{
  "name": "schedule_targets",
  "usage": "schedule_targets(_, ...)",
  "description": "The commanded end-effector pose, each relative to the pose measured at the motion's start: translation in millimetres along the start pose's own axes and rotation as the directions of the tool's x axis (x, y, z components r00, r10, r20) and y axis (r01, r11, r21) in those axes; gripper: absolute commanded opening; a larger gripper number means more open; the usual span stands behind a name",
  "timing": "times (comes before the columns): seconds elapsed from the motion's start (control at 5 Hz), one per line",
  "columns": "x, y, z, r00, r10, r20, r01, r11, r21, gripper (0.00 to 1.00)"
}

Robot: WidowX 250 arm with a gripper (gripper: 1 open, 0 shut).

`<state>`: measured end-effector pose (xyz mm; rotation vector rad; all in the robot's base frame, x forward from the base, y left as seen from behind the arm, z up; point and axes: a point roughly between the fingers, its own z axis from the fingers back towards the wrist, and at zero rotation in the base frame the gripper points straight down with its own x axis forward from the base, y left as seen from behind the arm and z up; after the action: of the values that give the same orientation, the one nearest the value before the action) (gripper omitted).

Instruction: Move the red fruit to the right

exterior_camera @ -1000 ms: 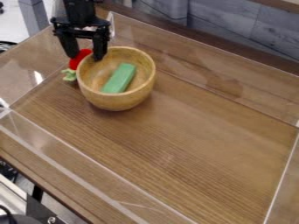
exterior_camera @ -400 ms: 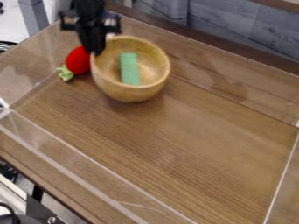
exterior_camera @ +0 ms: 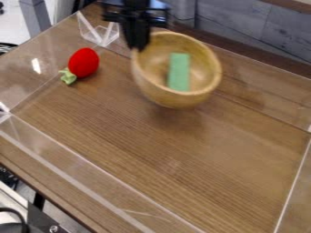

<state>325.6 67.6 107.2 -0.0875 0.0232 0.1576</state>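
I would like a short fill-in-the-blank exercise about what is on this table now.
1. The red fruit lies on the table, to the ___ of the wooden bowl in the picture.
2. The green block lies inside the ___.
3. The gripper is shut at the bowl's rim, not on the ___.

Missing words: left; bowl; fruit

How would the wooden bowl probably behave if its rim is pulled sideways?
The wooden bowl looks rigid with a rounded base, so it likely slides, perhaps tilting. The green block lies loose inside and may shift. The table looks smooth, so little resistance.
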Motion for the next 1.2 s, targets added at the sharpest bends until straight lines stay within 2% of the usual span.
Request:
schedule_targets(0.0, 8.5, -23, 27.4, 0.995, -0.050, 0.091, 0.048, 0.999, 0.020, 0.00)
schedule_targets(0.2, 13.8, -26, 16.6, 0.992, -0.089, 0.090, 0.086, 0.996, 0.031, 0.00)
schedule_targets(0.4, 17.1, -19, 11.0, 0.988, -0.122, 0.090, 0.119, 0.992, 0.037, 0.00)
schedule_targets(0.8, 27.9, -23, 16.4, 0.994, -0.056, 0.098, 0.051, 0.998, 0.044, 0.00)
schedule_targets(1.0, 25.1, -23, 12.5, 0.990, -0.100, 0.096, 0.096, 0.994, 0.048, 0.00)
